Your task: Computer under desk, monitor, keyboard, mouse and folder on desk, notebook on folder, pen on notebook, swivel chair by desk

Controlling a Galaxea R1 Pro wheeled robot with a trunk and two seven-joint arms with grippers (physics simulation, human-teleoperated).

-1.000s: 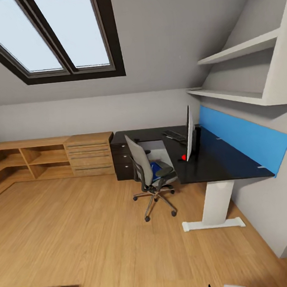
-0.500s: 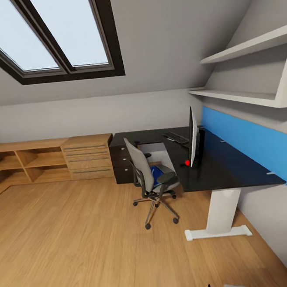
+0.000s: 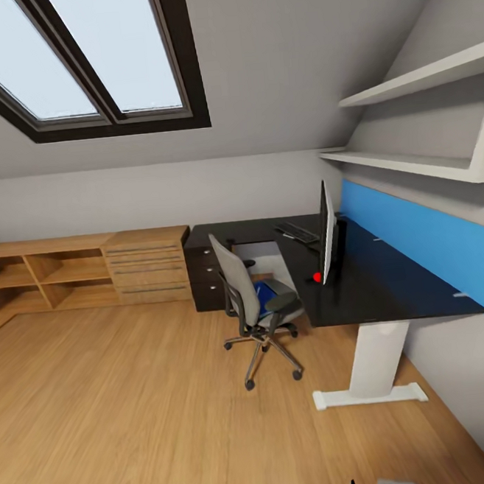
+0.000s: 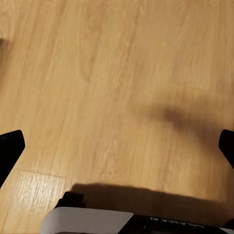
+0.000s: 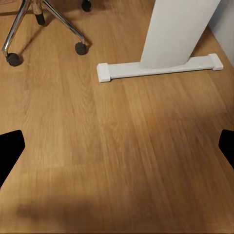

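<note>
You rolled closer; both pincers, left point(image 4: 117, 146) and right point(image 5: 117, 146), hung spread, empty. Bright-blue folder point(image 3: 265, 293) sat on grey swivel chair point(image 3: 248, 289), well ahead, beside glossy black table point(image 3: 380, 288).

We find one trace of lettering: pale capitals on the dark housing of the left gripper point(image 4: 117, 146), seen in the left wrist view, cut off at the picture's edge and too cropped for us to read with any certainty. We read no text, label, brand, number or sign on the monitor point(image 3: 327, 231), the keyboard point(image 3: 296, 231), the desk point(image 3: 372, 281), the folder point(image 3: 266, 293), the swivel chair point(image 3: 249, 300) or the blue wall panel point(image 3: 420, 243). We likewise read nothing on the desk's white pedestal leg point(image 5: 178, 31).
</note>
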